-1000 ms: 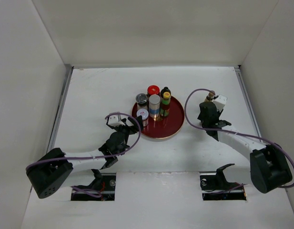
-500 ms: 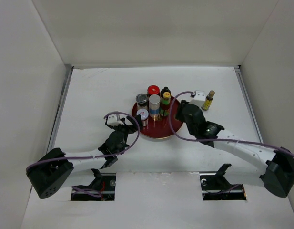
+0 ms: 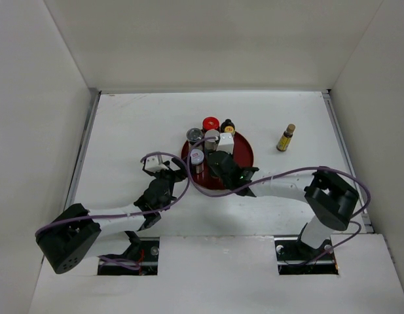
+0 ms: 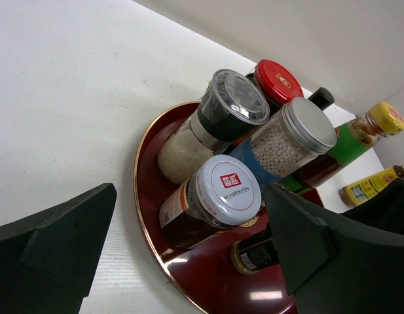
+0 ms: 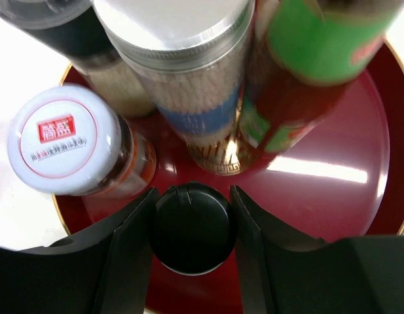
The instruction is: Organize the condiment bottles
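Several condiment bottles stand crowded on the round dark-red tray: a red-lidded jar, a grey-capped shaker, a silver-lidded jar, a white-lidded jar and a green-labelled sauce bottle. My right gripper reaches over the tray's near part and is shut on the cap of a black-capped bottle, a finger pressing each side. My left gripper hangs wide open at the tray's left rim, facing the white-lidded jar and touching nothing. A yellow-labelled bottle stands alone on the table to the right.
White walls close in the table on the left, back and right. The right arm stretches leftward across the near side of the tray, its purple cable looping above it. The left arm lies low along the table's near left.
My right arm has swung left, from beside the yellow-labelled bottle at the right to over the tray. The yellow-labelled bottle stays on the table. The left arm has barely moved.
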Tool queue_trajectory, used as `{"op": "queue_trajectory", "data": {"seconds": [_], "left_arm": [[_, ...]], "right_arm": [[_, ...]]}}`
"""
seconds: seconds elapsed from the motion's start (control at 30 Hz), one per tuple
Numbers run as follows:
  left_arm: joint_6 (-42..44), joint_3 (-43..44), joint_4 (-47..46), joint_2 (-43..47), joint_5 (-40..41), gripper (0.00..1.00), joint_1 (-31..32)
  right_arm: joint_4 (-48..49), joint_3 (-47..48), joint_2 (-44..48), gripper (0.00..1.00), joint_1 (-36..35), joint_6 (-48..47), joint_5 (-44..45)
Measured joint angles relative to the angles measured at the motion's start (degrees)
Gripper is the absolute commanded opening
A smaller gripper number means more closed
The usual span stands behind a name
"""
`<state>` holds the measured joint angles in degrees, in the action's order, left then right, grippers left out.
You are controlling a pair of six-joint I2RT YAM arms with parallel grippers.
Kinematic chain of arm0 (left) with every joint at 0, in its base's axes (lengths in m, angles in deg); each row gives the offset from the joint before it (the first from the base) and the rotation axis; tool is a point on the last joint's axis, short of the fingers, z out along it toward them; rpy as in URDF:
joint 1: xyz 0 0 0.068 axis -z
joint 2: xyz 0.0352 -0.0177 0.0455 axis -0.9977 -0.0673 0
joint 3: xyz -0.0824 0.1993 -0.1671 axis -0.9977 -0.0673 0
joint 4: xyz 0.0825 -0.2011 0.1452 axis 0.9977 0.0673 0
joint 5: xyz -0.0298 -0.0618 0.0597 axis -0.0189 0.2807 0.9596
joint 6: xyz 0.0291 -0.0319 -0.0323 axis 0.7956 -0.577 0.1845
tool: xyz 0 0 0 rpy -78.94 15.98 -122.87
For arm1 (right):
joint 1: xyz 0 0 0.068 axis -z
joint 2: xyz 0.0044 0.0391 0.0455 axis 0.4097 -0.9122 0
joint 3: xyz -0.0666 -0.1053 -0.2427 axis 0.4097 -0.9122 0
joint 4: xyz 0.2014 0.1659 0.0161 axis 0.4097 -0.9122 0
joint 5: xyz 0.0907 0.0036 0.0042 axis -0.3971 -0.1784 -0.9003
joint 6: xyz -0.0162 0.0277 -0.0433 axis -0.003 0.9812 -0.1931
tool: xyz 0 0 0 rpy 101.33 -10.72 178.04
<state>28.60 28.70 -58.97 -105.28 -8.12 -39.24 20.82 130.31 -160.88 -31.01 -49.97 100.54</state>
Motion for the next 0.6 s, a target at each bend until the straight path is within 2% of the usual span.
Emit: {"op": "queue_trajectory", "data": {"seconds": [0.03,0.1,0.27,0.4,0.5,0.6], "left_arm": [[-0.02,0.00,0.11,0.00,0.00,1.00,-0.02],[-0.13,0.00,0.17,0.00,0.00,1.00,-0.02],[-0.20,0.00,0.20,0.02,0.00,1.00,-0.31],[-0.22,-0.39,0.22,0.74,0.04,1.00,-0.50],[-0.24,-0.50,0.22,1.01,0.26,1.00,-0.68],[-0.31,-0.70,0.39,1.38,0.59,1.00,-0.85]], "right_arm": [[0.15,0.35,-0.17,0.68,-0.02,-0.26,0.02],[0.44,0.37,-0.13,0.76,-0.02,-0.48,0.07],[0.33,-0.81,2.67,0.86,-0.02,-0.79,0.15],[-0.07,-5.09,14.29,0.90,0.72,-0.72,0.04],[0.09,-7.43,24.50,0.94,5.86,-0.70,-0.31],[0.96,-7.45,29.14,0.97,16.83,-0.79,0.09]]}}
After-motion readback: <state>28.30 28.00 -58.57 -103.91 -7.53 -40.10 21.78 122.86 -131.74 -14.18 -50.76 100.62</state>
